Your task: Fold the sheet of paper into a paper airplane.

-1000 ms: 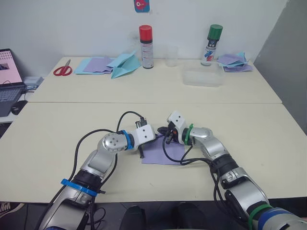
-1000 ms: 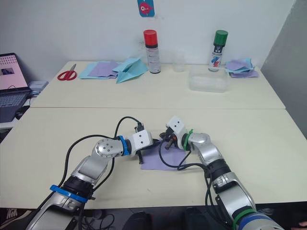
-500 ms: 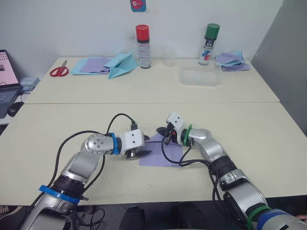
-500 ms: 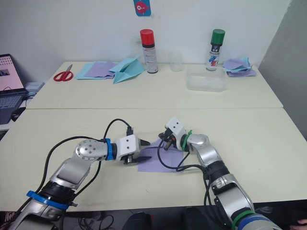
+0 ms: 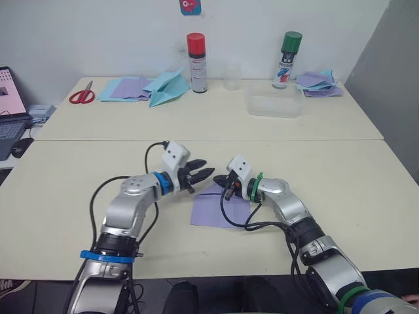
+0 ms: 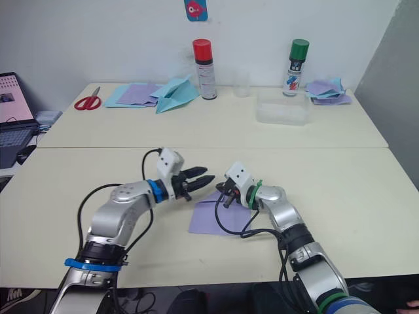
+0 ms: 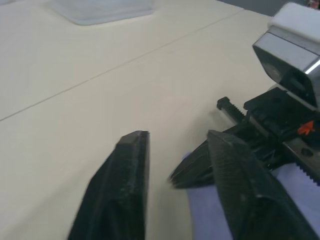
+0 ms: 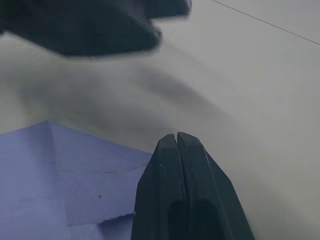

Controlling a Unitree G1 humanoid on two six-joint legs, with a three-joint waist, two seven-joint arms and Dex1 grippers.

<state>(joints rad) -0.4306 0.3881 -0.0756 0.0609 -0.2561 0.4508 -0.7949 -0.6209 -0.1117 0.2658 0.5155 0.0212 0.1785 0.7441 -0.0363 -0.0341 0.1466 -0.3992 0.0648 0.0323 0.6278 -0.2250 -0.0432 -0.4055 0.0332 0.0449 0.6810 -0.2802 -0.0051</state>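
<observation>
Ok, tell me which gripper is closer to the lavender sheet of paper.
Right. The right gripper is shut at the far corner of the sheet of paper, over its folded edge. The left gripper is open, raised above the table just beyond that corner.

Before me, two cream tables abut along a seam, the far one against a white wall; a grey partition stands on my right.

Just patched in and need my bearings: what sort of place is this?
Probably an office or lab set up for paper folding: pale tables against a white wall, a laptop, scissors, two spray cans, and stacks of coloured paper.
</observation>
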